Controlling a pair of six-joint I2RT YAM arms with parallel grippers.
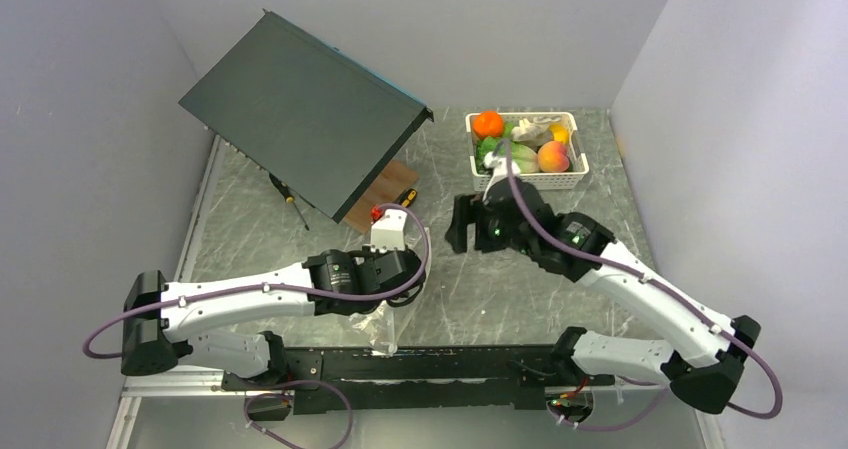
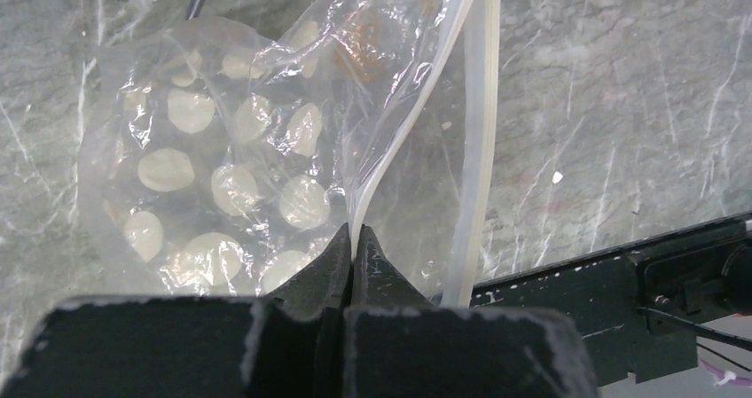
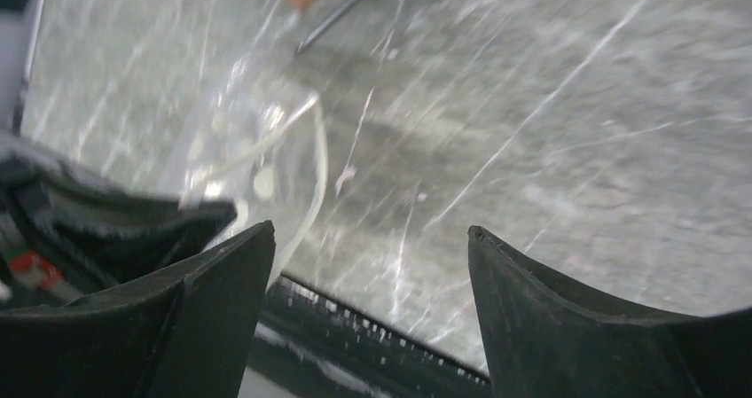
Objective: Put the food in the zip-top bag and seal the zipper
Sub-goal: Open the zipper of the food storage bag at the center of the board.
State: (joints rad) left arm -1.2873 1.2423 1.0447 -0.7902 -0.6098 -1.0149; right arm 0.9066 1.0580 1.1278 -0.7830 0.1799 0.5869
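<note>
1. bases of both arms sit along the bottom edge of the top view, fixed to a black rail point(image 1: 440, 369) at the near side of the marble-patterned table point(image 1: 450, 299).
2. left gripper point(image 2: 353, 238) hangs just beyond that rail, lower middle of the top view. its jaws are clenched tight on the zip-top bag point(image 2: 222, 159), pinching one lip of its mouth.
3. the bag trails crumpled from that pinch, clear plastic with white dots, filling the left half of the left wrist view.
4. the zipper point(image 2: 483, 123) runs as a whitish strip up the middle of that view, its two lips parted, so the mouth is unsealed.
5. right gripper point(image 3: 371, 231) is at the centre of the top view, to the right of the left one. its jaws are released and spread wide, with only bare table between them.
6. farther back, upper right, a white slotted basket point(image 1: 578, 179) holds the food point(image 1: 545, 149): a round orange point(image 1: 488, 123), a peach point(image 1: 552, 156), a pale beige piece point(image 1: 530, 129), a yellow fruit point(image 1: 560, 133) and green pieces point(image 1: 487, 149).
7. upper left, a dark flat panel point(image 1: 305, 109) stands tilted above a wooden board point(image 1: 390, 181), with a screwdriver point(image 1: 288, 194) on the table beside it.
</note>
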